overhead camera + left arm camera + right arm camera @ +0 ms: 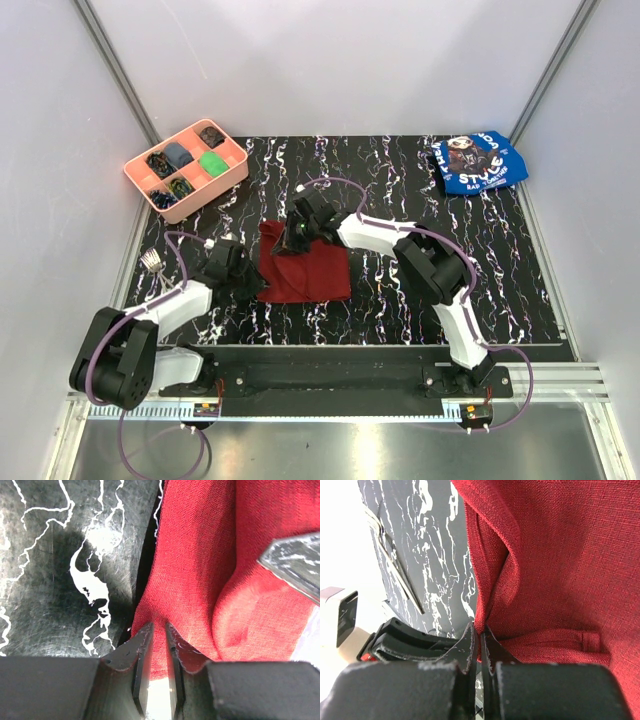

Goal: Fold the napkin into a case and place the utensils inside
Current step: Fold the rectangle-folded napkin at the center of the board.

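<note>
Maroon and soft, the napkin (312,270) lies partly folded in the middle of the counter (400,190), light and limp enough to sag and wrinkle wherever it is lifted, so a pinch at an edge or corner suits it best; the left gripper (159,630) is slightly open over its near-left corner and the right gripper (479,632) is clenched on its far-left corner. Left of the napkin lie the utensils (152,262), well apart from it, with a pink tray (215,195) beyond its far-left corner and a blue cloth (478,162) beyond its far-right. Black with white veins, the counter looks smooth, so the cloth may slide, and pale walls (330,60) close round three sides.
</note>
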Controlling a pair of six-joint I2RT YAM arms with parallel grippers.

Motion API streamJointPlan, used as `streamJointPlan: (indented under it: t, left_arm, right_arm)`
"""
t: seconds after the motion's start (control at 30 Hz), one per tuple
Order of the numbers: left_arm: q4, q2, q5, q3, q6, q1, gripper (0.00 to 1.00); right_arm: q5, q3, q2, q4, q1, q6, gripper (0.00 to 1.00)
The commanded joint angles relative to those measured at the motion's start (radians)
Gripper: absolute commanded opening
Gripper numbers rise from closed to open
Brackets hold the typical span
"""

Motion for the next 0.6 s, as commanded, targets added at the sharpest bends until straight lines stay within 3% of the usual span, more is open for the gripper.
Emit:
streamJointPlan:
  t: [0.0,0.07,0.1,0.17,0.2,0.3,0.33,0.43,0.57]
  left_arm:
    - [-0.054,-0.027,-0.011,-0.018,0.008,0.002,0.23]
    - [-0.065,-0.055,-0.011,-0.02,0.01,0.0,0.27]
    - [-0.076,-0.067,-0.014,-0.017,0.011,0.0,0.28]
    - [-0.14,-0.13,-0.033,0.0,0.014,0.002,0.31]
    - [-0.163,-0.158,-0.043,0.008,0.014,0.002,0.38]
    - [-0.241,-0.282,-0.083,0.049,0.027,0.005,0.55]
    - [-0.258,-0.325,-0.091,0.064,0.039,0.011,0.57]
    - [-0.292,-0.336,-0.051,0.135,0.053,0.046,0.65]
    - [-0.24,-0.23,0.056,0.228,0.105,0.07,0.73]
  right_arm:
    - [-0.018,0.051,0.008,0.028,0.011,0.018,0.0]
    - [-0.036,0.054,0.016,0.034,0.011,0.015,0.0]
    - [-0.048,0.057,0.019,0.042,0.013,0.008,0.1]
    - [-0.096,0.069,0.024,0.051,0.011,-0.013,0.2]
    - [-0.119,0.075,0.024,0.051,0.01,-0.024,0.31]
    - [-0.218,0.087,0.001,0.044,-0.001,-0.079,0.48]
    - [-0.261,0.077,-0.028,0.039,-0.005,-0.103,0.58]
    - [-0.28,0.001,-0.134,0.024,-0.033,-0.139,0.72]
    - [-0.265,-0.13,-0.26,0.007,-0.097,-0.206,0.77]
